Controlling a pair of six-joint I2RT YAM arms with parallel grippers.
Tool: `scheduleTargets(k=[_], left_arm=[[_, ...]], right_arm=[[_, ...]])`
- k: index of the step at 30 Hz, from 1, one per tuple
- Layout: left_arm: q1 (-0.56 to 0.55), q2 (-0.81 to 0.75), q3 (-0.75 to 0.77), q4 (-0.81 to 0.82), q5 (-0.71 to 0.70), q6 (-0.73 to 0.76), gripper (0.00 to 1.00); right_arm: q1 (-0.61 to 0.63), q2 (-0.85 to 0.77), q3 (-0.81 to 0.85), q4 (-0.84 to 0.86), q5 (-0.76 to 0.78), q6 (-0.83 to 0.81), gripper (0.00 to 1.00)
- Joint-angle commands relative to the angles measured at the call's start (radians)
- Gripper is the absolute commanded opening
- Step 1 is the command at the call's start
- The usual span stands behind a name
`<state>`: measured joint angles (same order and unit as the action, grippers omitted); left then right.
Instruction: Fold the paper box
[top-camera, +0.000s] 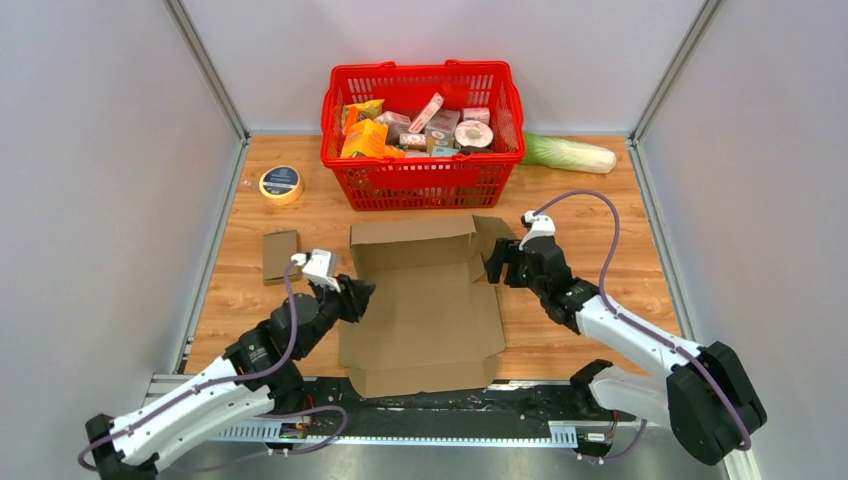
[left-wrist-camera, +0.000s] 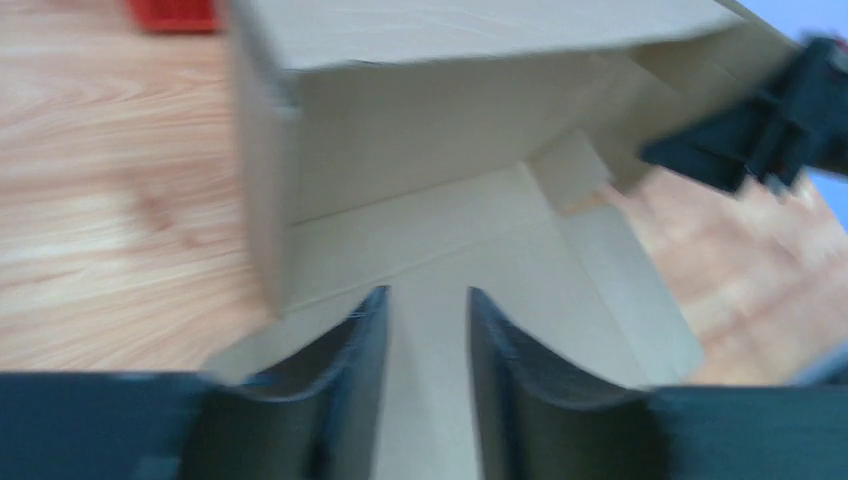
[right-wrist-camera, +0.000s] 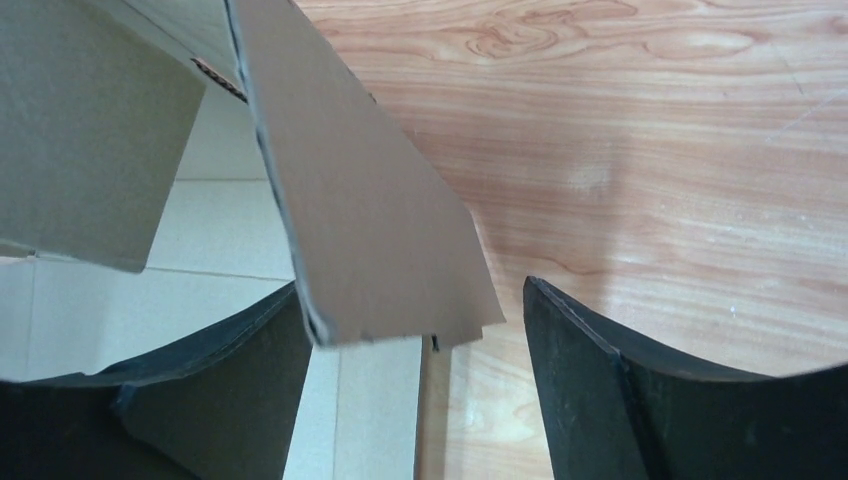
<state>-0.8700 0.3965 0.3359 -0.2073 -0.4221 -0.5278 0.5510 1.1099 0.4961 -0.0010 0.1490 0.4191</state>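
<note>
Top external view: paper box (top-camera: 425, 310) partly folded, back wall upright, front panels still flat; left gripper (top-camera: 360, 294) closing, empty; right gripper (top-camera: 497, 266) open, straddling side flap (right-wrist-camera: 370, 220) unclamped.

Matt brown cardboard box (top-camera: 425, 310); wood-grain table (top-camera: 320, 215) (slight sheen).

Plain tan paper box (top-camera: 425, 310), red lattice basket (top-camera: 425, 185), pale wood-grain table (top-camera: 590, 210) — matte black fingers (right-wrist-camera: 590, 390)
</note>
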Motion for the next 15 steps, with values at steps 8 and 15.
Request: scheduleTargets(k=[8,15], left_arm=[[-0.351,0.715,0.163,0.688,0.173,0.144,0.05],[-0.354,1.206,0.324,1.031,0.278,0.117,0.04]], right_arm=[[-0.109,-0.03,0.005,-0.083,-0.229,0.033,0.6],[-0.122,0.022,0.056,-0.105,-0.25,0.014,0.57]])
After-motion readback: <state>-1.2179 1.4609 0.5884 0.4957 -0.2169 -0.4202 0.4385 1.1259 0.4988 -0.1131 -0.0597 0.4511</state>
